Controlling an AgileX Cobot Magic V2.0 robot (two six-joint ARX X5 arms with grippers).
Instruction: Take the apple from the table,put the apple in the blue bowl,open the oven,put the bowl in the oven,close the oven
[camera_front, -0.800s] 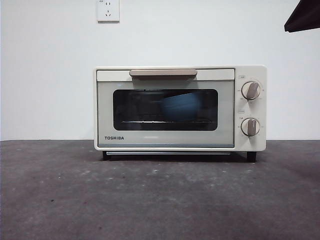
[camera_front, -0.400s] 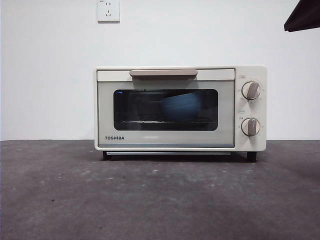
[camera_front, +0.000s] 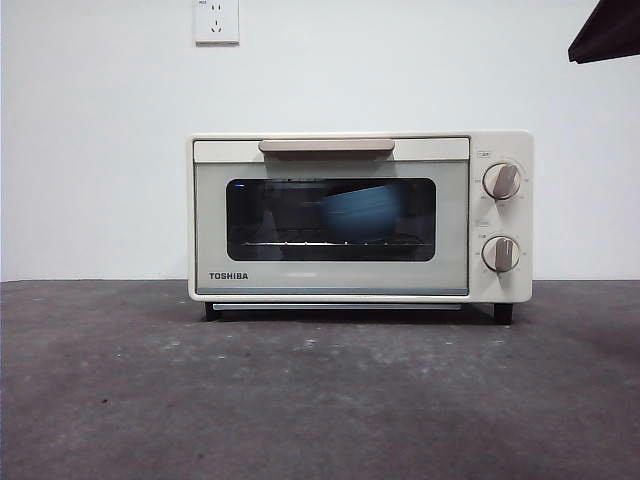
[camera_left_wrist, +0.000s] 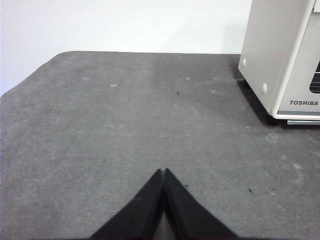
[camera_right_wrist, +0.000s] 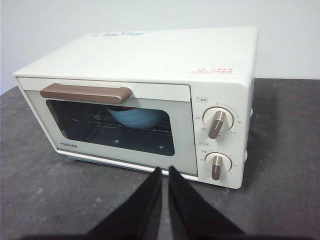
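Nothing much had shifted: you saw the oven (camera_front: 360, 218) door shut, the blue bowl (camera_front: 362, 213) on its rack, apple hidden. Both the left gripper (camera_left_wrist: 163, 176) and right gripper (camera_right_wrist: 164, 172) were pinched empty; only retreat remained.

Bright even light, sharp, soft shadows under oven (camera_front: 360, 215)

Plain white wall (camera_front: 100, 150); white socket (camera_front: 216, 20) high up.

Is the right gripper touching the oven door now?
Apart. The right wrist view shows the right gripper shut, hanging clear of the oven, bare table beneath.
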